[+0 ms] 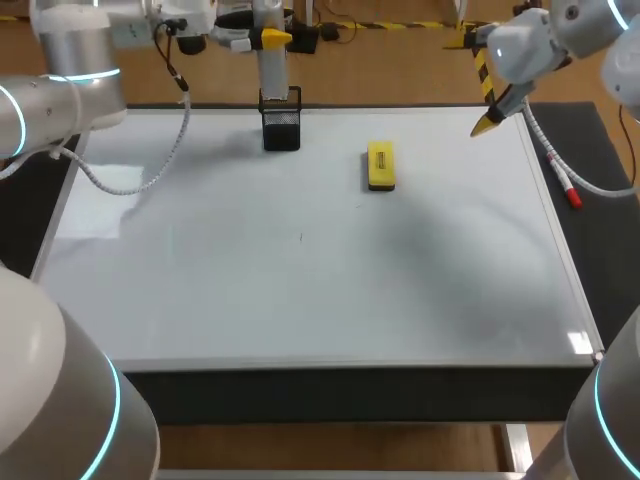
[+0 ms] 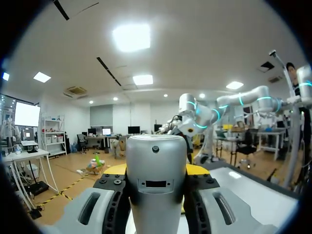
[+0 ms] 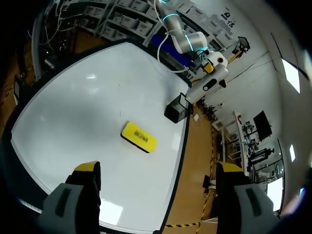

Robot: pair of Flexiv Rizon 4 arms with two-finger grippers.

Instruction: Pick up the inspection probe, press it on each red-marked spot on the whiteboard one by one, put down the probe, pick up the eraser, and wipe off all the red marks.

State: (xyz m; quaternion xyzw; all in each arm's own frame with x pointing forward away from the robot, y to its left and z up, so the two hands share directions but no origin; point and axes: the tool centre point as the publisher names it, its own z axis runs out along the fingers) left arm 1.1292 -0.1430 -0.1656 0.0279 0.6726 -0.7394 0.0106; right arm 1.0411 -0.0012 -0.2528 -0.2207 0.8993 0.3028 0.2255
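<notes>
The inspection probe (image 1: 272,72), a grey cylinder, hangs upright just above the black mesh holder (image 1: 281,126) at the whiteboard's far edge, with my left gripper (image 1: 270,40) shut on its top. In the left wrist view the probe (image 2: 156,185) fills the gap between the fingers (image 2: 113,195). The yellow eraser (image 1: 380,165) lies flat on the whiteboard (image 1: 300,290), right of the holder. My right gripper (image 1: 492,120) hovers open and holds nothing over the board's far right corner; from it I see the eraser (image 3: 139,137) and the holder (image 3: 176,108). I see no red marks on the board.
A red-capped marker (image 1: 566,185) lies on the dark mat beside the whiteboard's right edge. A tiny dark speck (image 1: 300,237) sits near the board's middle. The left arm's cable (image 1: 150,180) droops over the board's far left corner.
</notes>
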